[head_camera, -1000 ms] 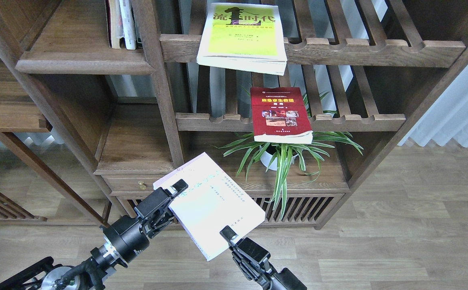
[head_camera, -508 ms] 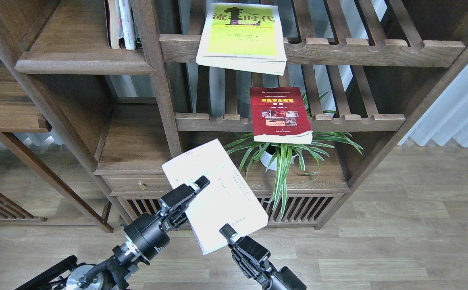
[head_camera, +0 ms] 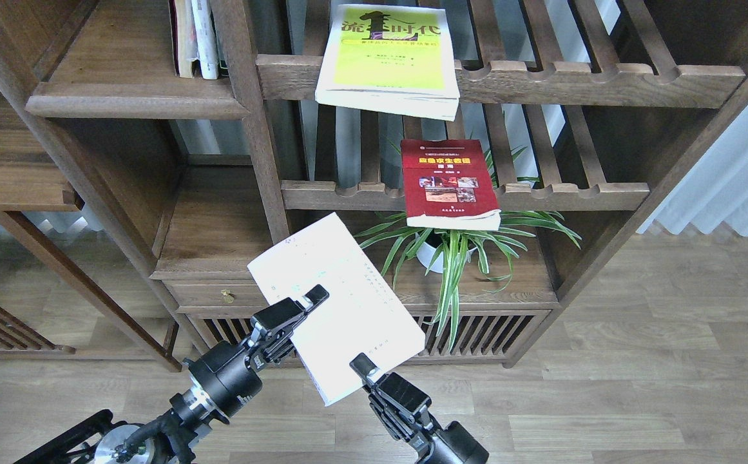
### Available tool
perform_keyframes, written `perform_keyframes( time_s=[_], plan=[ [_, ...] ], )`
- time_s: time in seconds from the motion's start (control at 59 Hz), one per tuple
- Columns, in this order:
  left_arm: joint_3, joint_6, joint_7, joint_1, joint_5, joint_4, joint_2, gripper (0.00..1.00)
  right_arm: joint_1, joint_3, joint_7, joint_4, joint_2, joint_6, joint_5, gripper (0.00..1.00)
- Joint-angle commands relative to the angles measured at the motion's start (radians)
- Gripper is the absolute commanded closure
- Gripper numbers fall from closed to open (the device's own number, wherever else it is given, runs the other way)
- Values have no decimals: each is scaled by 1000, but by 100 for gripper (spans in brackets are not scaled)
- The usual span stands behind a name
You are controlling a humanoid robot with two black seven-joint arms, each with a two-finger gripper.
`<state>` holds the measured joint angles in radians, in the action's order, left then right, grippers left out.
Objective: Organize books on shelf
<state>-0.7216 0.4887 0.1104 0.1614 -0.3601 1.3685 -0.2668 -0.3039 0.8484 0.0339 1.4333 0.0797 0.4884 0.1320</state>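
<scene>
The pale lavender-white book (head_camera: 338, 290) hangs tilted in the air in front of the cabinet's lower part. My left gripper (head_camera: 306, 308) is shut on its left edge. My right gripper (head_camera: 366, 368) is shut on its lower right edge. The yellow-green book (head_camera: 388, 55) lies flat on the upper slatted rack, overhanging the front rail. The dark red book (head_camera: 449, 183) lies flat on the lower slatted rack, also overhanging. The solid dark-brown shelf (head_camera: 129, 100) with the moulded front edge is at the upper left, well above and left of both grippers.
Several thin books (head_camera: 194, 38) stand upright at the right end of the solid shelf. A spider plant in a white pot (head_camera: 451, 254) stands under the red book. A drawer with a brass knob (head_camera: 224, 296) sits behind the left gripper. A pale curtain (head_camera: 734, 174) hangs at the right.
The pale book has risen and turned more upright. My left gripper has moved right and up along it. My right gripper has hardly moved.
</scene>
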Motion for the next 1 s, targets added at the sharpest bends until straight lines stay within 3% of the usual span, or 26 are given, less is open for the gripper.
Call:
perform_keyframes(
  time_s=[0.0,0.136,0.22,0.237,0.305,0.559,0.831,0.983],
  plan=[
    [-13,0,2,-3,0,0,-2,98,0,0,-2,1,2,0,0,75],
    [-16,0,-3,-17,0,3,-35,98,0,3,-2,-2,14,0,-3,46],
    [-35,0,-29,-59,0,12,-69,97,-1,3,-3,-2,32,0,-3,24],
    [-42,0,-43,-68,0,12,-75,97,-1,3,-2,-2,44,0,-3,14],
    [-48,0,-58,-72,0,12,-87,97,0,4,-8,-4,74,0,-3,2],
    [-61,0,-54,-86,47,14,-195,97,14,121,-12,-102,89,0,3,2],
    [-173,0,-40,-105,306,14,-242,98,42,121,-12,-113,84,0,3,2],
    [-275,0,46,-178,403,14,-241,98,43,124,-12,-114,86,0,5,2]
  ],
)
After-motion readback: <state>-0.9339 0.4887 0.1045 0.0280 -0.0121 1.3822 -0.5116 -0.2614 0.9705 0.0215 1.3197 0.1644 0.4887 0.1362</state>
